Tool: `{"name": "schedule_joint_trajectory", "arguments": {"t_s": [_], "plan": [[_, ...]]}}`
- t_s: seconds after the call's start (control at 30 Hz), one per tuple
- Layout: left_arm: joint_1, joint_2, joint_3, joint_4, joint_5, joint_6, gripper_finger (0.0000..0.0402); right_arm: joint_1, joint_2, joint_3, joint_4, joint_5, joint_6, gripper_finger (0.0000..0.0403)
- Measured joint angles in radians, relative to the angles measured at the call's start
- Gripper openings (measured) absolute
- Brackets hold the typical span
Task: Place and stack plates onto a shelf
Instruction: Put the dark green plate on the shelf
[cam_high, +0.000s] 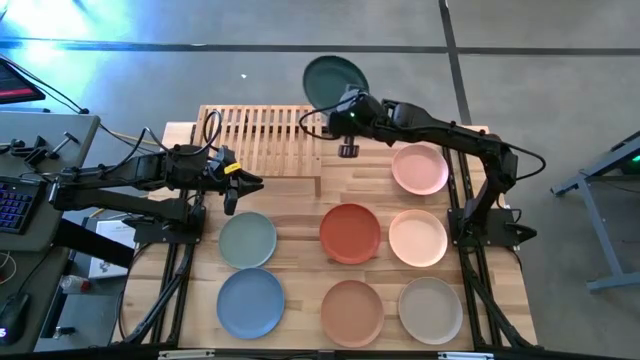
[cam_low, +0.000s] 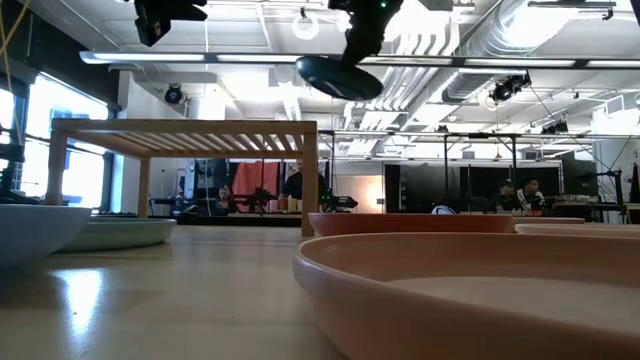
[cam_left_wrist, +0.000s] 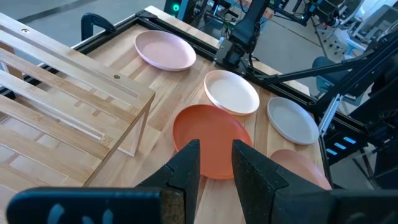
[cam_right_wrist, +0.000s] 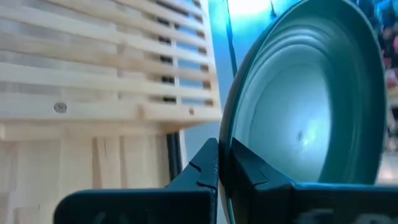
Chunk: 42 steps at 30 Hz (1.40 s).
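Right gripper (cam_high: 345, 103) pinches the teal plate (cam_high: 335, 79) by its rim, carried high above the shelf (cam_high: 262, 140); an edge grip probably leaves the plate's underside free to set down flat. Left gripper (cam_high: 243, 183) waits beside the shelf, fingers slightly apart, holding nothing. Seven plates lie on the table, the shelf bare.
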<state>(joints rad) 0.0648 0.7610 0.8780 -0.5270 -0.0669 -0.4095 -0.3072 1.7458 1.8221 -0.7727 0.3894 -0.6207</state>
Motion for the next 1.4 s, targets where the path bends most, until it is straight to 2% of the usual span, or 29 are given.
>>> {"name": "schedule_joint_trajectory", "arguments": {"t_s": [0.2, 0.33, 0.97, 1.4], "plan": [[0.0, 0.0, 0.0, 0.0, 0.0, -0.001, 0.0083, 0.025, 0.001, 0.0, 0.048, -0.131, -0.098, 0.0], [0.0, 0.0, 0.0, 0.0, 0.0, -0.003, 0.0083, 0.054, 0.017, 0.0, 0.078, -0.157, -0.121, 0.0], [0.0, 0.0, 0.0, 0.0, -0.031, -0.005, 0.0083, 0.132, 0.144, 0.0, 0.075, -0.238, -0.121, 0.0], [0.0, 0.001, 0.0, 0.0, -0.031, -0.008, 0.0083, 0.14, 0.187, -0.004, 0.055, -0.229, -0.17, 0.0]]}}
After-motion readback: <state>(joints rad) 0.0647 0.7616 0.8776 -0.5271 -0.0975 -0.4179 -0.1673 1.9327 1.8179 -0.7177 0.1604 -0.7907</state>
